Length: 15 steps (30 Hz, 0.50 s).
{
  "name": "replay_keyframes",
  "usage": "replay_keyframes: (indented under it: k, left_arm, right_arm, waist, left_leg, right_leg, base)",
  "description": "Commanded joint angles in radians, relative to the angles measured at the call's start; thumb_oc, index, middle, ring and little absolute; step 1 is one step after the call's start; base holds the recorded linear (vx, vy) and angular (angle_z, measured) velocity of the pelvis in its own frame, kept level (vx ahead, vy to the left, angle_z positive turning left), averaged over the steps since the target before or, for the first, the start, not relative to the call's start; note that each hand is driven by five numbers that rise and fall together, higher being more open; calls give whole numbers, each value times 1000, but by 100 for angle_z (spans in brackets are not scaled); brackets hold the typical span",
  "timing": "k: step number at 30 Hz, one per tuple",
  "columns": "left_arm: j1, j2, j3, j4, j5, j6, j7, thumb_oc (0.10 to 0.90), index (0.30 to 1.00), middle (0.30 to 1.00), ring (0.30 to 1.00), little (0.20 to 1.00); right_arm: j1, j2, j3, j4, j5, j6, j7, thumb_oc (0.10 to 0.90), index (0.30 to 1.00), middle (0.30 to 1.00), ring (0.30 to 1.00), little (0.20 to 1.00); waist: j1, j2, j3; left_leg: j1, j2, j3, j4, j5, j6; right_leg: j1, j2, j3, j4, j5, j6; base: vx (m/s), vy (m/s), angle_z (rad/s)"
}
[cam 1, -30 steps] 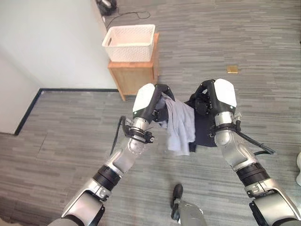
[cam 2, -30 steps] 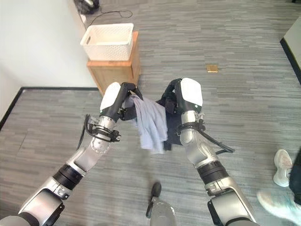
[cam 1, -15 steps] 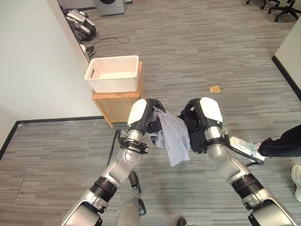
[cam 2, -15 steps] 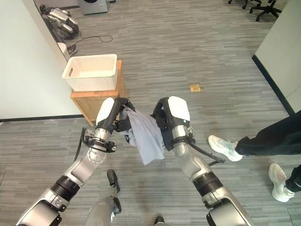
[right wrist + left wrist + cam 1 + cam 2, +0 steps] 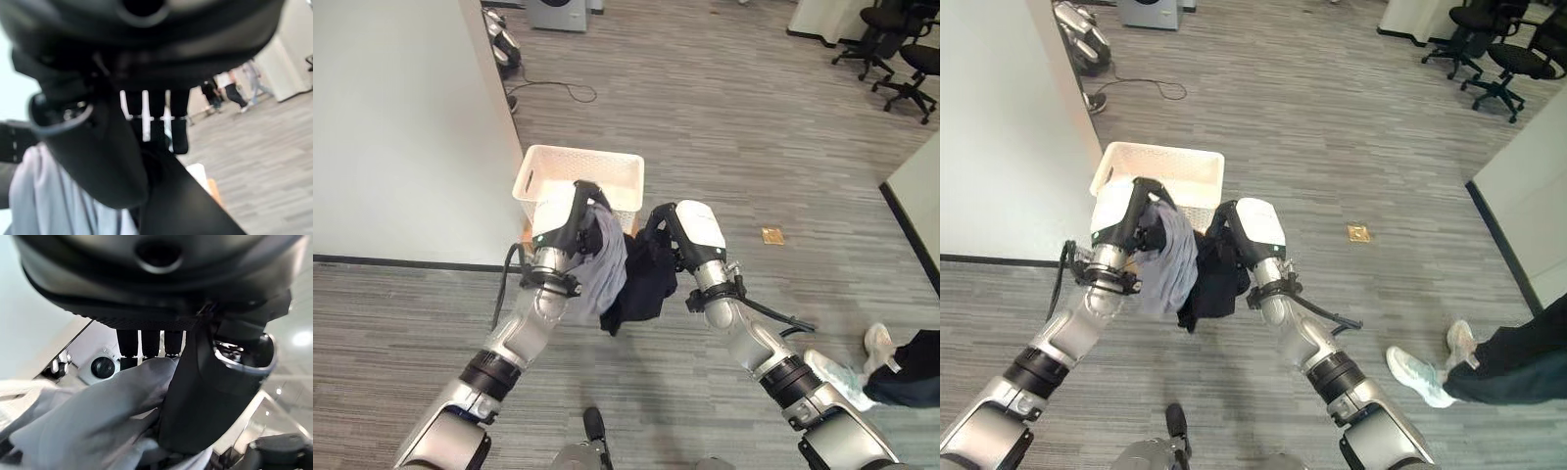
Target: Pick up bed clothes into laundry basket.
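**Clothes carried to the basket's edge**

The left robot hand [image 5: 579,211] is clenched round a pale grey garment [image 5: 604,266], which hangs down from its fingers; its wrist view shows the cloth bunched between thumb and fingers [image 5: 149,343]. Just beside it, the right robot hand [image 5: 671,230] grips a dark garment [image 5: 644,284] that droops below it, touching the grey one. Both bundles hang in the air in front of the white laundry basket [image 5: 619,169], which sits by the wall; whatever it rests on is hidden behind the arms. A person's leg and shoe [image 5: 1420,377] show on the floor to the right.

The step in hand looks like the carry to the basket. Next, both hands probably need to reach forward over the rim, then let go so the clothes drop inside instead of catching on the near wall.
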Motion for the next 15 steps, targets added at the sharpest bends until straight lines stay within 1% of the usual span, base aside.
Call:
replay_keyframes:
  k: [1, 2, 3, 4, 5, 6, 7, 8, 9, 10, 11, 12, 13, 14, 15]
  left_arm:
    - [-80, -64, 29, -119, 60, -103, 59, 400, 300, 300, 300, 300]
    - [-70, -67, 34, -119, 61, -108, 57, 400, 300, 300, 300, 300]
    - [-64, -69, 36, -118, 63, -110, 54, 400, 300, 300, 300, 300]
    - [-48, -74, 39, -120, 76, -120, 40, 400, 300, 300, 300, 300]
    - [-43, -75, 38, -121, 82, -127, 34, 400, 300, 300, 300, 300]
    - [-45, -81, 32, -117, 89, -137, 34, 400, 300, 300, 300, 300]
    - [-49, -81, 33, -116, 92, -137, 37, 400, 300, 300, 300, 300]
    - [-47, -84, 28, -116, 97, -138, 32, 400, 300, 300, 300, 300]
    - [-45, -89, 29, -117, 110, -140, 21, 400, 300, 300, 300, 300]
    - [-51, -89, 22, -113, 117, -138, 27, 400, 300, 300, 300, 300]
    - [-54, -96, 11, -106, 116, -138, 30, 400, 300, 300, 300, 300]
    - [-55, -97, 11, -105, 116, -138, 30, 400, 300, 300, 300, 300]
    - [-72, -108, -3, -74, 106, -130, 40, 400, 300, 300, 300, 300]
    - [-77, -109, 0, -72, 106, -130, 41, 400, 300, 300, 300, 300]
    - [-85, -112, -18, -53, 90, -129, 47, 400, 300, 300, 300, 300]
  right_arm:
    - [-135, -44, -89, -30, -7, -46, -68, 400, 300, 300, 300, 300]
    - [-120, -48, -98, -35, -6, -46, -71, 400, 300, 300, 300, 300]
    - [-115, -51, -104, -38, -6, -43, -73, 400, 300, 300, 300, 300]
    - [-93, -57, -117, -48, -15, -34, -78, 400, 300, 300, 300, 300]
    - [-78, -63, -126, -60, -27, -31, -82, 400, 300, 300, 300, 300]
    - [-51, -75, -136, -86, -53, -29, -92, 400, 300, 300, 300, 300]
    - [-45, -92, -145, -107, -76, -25, -98, 400, 300, 300, 300, 300]
    - [-47, -116, -137, -108, -124, -9, -99, 400, 300, 300, 300, 300]
    - [-44, -151, -132, -111, -170, -3, -102, 400, 300, 300, 300, 300]
    - [-67, -167, -123, -109, -204, -2, -101, 400, 300, 300, 300, 300]
    - [-100, -181, -109, -101, -221, 5, -107, 400, 300, 300, 300, 300]
    - [-104, -181, -106, -96, -221, 6, -109, 400, 300, 300, 300, 300]
    - [-225, -234, -44, -70, -235, -1, -106, 400, 300, 300, 300, 300]
    - [-234, -235, -40, -65, -233, -2, -108, 400, 300, 300, 300, 300]
    - [-359, -275, 17, -66, -218, -13, -103, 400, 300, 300, 300, 300]
  waist:
    - [-7, 15, -78]
    - [-21, 17, -82]
    - [-31, 17, -75]
    - [-50, 22, -67]
    - [-58, 27, -68]
    - [-73, 32, -68]
    - [-76, 30, -72]
    - [-78, 29, -75]
    - [-73, 25, -87]
    - [-65, 21, -105]
    - [-59, 21, -120]
    - [-62, 23, -117]
    - [-44, 21, -131]
    - [-47, 21, -126]
    - [-28, 15, -127]
  left_leg:
    - [61, 88, 36, 2, -179, -139]
    - [71, 84, 27, 2, -191, -144]
    - [80, 80, 20, 2, -195, -148]
    - [99, 72, -4, 2, -212, -151]
    - [104, 70, -17, 2, -224, -150]
    - [123, 64, -48, 2, -245, -146]
    - [136, 58, -60, 2, -259, -146]
    - [151, 54, -76, 2, -270, -144]
    - [165, 43, -92, 2, -289, -139]
    - [183, 37, -98, 2, -291, -145]
    - [202, 36, -111, 4, -292, -149]
    - [205, 37, -115, 4, -292, -149]
    - [188, 59, -124, 159, -320, -178]
    - [179, 59, -126, 173, -322, -180]
    - [103, 110, -135, 412, -250, -213]
  right_leg:
    - [27, 108, -15, -185, 40, -56]
    - [5, 119, -3, -251, 78, -49]
    - [-32, 116, 13, -279, 102, -42]
    - [-109, 122, 68, -307, 127, -24]
    - [-140, 123, 97, -307, 130, -13]
    - [-164, 123, 144, -307, 136, -4]
    - [-165, 123, 159, -307, 144, -4]
    - [-149, 118, 151, -307, 148, -3]
    - [-130, 110, 137, -307, 136, -9]
    - [-109, 108, 129, -307, 145, -13]
    - [-82, 106, 121, -307, 143, -20]
    - [-78, 106, 118, -307, 141, -20]
    - [-4, 110, 94, -307, 126, -29]
    - [-5, 108, 93, -307, 129, -31]
    - [65, 127, 72, -307, 94, -69]
  base:
    - [293, -5, 51]
    - [279, -24, 53]
    - [387, -51, 44]
    - [382, -55, 46]
    - [529, -115, 26]
    - [459, -152, 46]
    - [476, -197, 87]
    - [345, -168, 128]
    - [346, -186, 118]
    - [350, -182, 89]
    - [256, -137, 53]
    - [350, -217, 50]
    - [214, -173, 36]
    - [386, -339, 38]
    - [191, -299, 34]
